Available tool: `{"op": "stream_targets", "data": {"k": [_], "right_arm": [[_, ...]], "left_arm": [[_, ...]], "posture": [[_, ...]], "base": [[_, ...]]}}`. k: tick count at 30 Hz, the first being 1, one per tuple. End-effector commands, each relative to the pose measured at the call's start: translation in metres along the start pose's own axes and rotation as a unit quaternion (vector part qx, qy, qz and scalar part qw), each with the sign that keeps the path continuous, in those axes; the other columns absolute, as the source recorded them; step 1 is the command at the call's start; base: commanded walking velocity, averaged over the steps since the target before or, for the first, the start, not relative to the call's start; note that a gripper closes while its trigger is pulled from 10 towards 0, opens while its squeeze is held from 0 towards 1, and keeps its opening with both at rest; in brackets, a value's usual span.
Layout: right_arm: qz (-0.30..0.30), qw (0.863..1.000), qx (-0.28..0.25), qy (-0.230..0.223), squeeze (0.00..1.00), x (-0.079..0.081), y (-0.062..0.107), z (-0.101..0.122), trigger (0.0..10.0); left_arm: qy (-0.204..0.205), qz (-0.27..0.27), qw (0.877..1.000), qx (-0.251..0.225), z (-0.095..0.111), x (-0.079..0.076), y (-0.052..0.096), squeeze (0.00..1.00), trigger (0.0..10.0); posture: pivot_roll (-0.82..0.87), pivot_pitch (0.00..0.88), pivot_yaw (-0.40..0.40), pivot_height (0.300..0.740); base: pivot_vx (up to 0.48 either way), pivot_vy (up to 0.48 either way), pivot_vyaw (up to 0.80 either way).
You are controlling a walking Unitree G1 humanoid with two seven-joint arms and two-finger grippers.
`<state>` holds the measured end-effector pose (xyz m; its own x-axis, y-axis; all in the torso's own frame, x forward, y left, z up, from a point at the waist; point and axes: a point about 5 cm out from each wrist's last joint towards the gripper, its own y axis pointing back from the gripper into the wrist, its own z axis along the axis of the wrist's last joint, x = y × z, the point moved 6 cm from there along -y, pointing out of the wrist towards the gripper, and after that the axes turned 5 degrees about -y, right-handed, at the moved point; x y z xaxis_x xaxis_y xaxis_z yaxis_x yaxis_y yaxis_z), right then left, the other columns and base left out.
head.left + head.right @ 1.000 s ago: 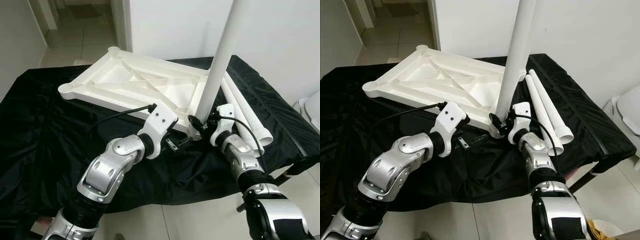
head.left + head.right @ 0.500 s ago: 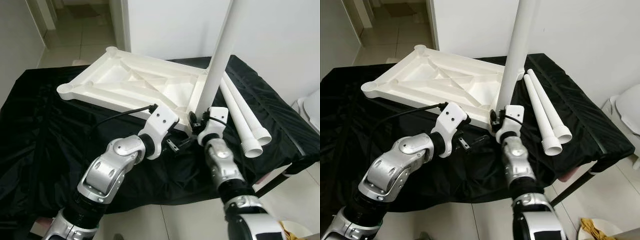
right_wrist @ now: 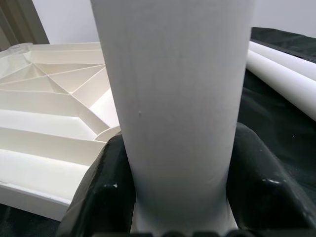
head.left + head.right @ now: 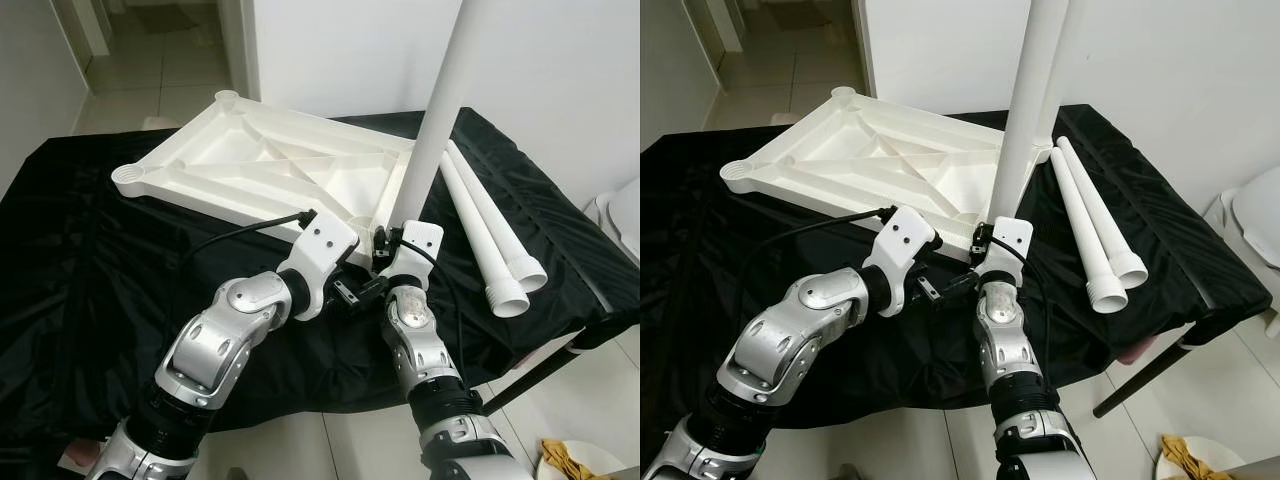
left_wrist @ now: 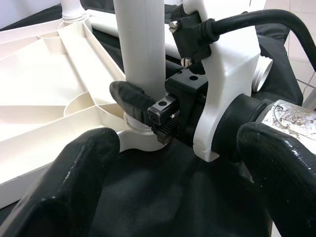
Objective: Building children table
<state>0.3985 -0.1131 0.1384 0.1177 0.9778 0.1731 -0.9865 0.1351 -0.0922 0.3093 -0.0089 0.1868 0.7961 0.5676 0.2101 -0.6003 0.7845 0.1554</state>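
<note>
Tabletop (image 4: 270, 165), white and ribbed, lay upside down on the black-draped table (image 4: 90, 260), just beyond both hands. The right hand (image 4: 385, 240) was pinching the upright leg (image 4: 432, 120) low down, its two black fingers (image 3: 106, 187) pressed against either side of the white tube just above the corner socket (image 5: 133, 129) where the leg stood. The left hand (image 4: 362, 292) sat immediately beside the right one, on the near side of that same corner, its fingers (image 5: 74, 182) spread wide with nothing between them, apart from the tabletop's edge and pointing at the right hand's wrist. Beyond the right hand, on its outer side, two loose legs (image 4: 490, 235) lay side by side on the cloth, touching each other and well apart from the hand.
</note>
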Motion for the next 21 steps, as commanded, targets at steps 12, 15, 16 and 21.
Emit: {"op": "stream_targets", "data": {"k": [12,15,16,21], "right_arm": [[0.007,1.000,0.023,-0.009,1.00,-0.010,0.000,-0.006,10.0],[0.032,0.999,0.018,-0.008,0.85,-0.011,-0.004,0.000,10.0],[0.043,0.999,0.016,-0.008,0.85,-0.012,-0.006,0.002,10.0],[0.019,0.997,0.016,-0.074,0.00,-0.029,-0.015,0.011,10.0]], "left_arm": [[0.004,-0.001,1.000,0.001,0.000,-0.003,0.001,0.00,10.0],[0.005,0.001,1.000,0.000,0.000,-0.002,0.000,0.00,10.0],[0.006,0.001,1.000,0.000,0.000,-0.002,0.000,0.00,10.0],[0.007,0.004,1.000,-0.001,0.001,-0.001,0.000,0.00,10.0]], "posture": [[-0.06,0.013,0.002,0.740],[-0.07,0.020,0.002,0.740],[-0.07,0.020,0.002,0.740],[-0.07,0.023,0.001,0.740]], "base": [[0.000,0.000,0.00],[0.000,0.000,0.00],[0.000,0.000,0.00],[0.000,0.000,0.00]]}}
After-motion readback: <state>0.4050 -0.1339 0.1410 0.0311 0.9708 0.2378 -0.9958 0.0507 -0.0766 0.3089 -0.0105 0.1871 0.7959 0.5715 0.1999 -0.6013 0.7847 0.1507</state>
